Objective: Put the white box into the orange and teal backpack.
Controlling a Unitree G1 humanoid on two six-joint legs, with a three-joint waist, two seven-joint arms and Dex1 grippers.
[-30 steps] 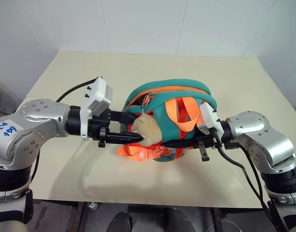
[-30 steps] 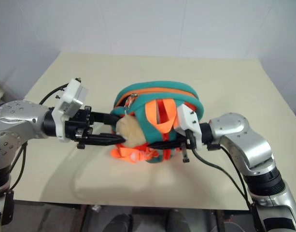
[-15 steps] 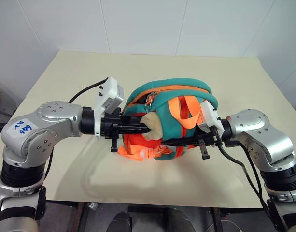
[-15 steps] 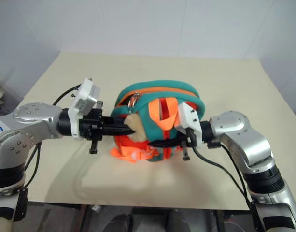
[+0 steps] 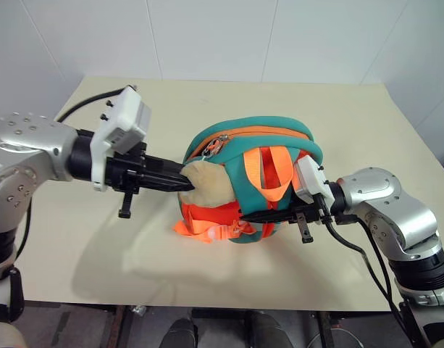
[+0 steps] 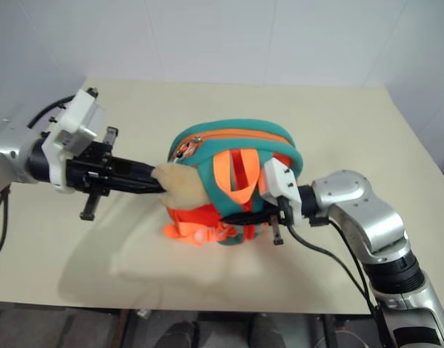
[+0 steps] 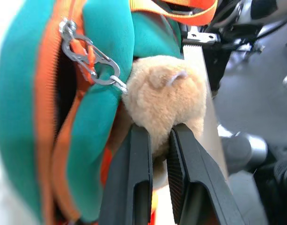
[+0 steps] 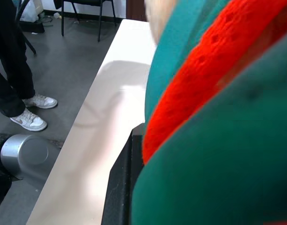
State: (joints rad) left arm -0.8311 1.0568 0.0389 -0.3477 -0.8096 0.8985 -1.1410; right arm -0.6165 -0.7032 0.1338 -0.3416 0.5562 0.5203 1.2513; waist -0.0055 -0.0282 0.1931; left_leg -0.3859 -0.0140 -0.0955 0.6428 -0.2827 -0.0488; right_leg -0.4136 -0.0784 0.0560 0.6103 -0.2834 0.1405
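The orange and teal backpack (image 5: 250, 148) is held between my two grippers over the beige table (image 5: 352, 116), and its shadow falls on the tabletop below. My left gripper (image 5: 182, 180) is shut on the beige plush toy (image 7: 166, 93), which hangs from a silver clip (image 7: 87, 58) at the zipper. From the other side, my right gripper (image 5: 256, 215) is shut on the backpack's lower edge, one black finger (image 8: 122, 187) lying under the red and teal fabric (image 8: 218, 117). A white box is on each gripper.
Orange straps (image 5: 207, 230) dangle under the backpack. A white wall (image 5: 207, 36) rises behind the table. A person's legs and white shoes (image 8: 28, 119) stand on the grey floor beside the table edge (image 8: 73, 140).
My left gripper closed on the plush toy, then drew it up and to the left, and the left arm swung outward. The right arm stayed put.
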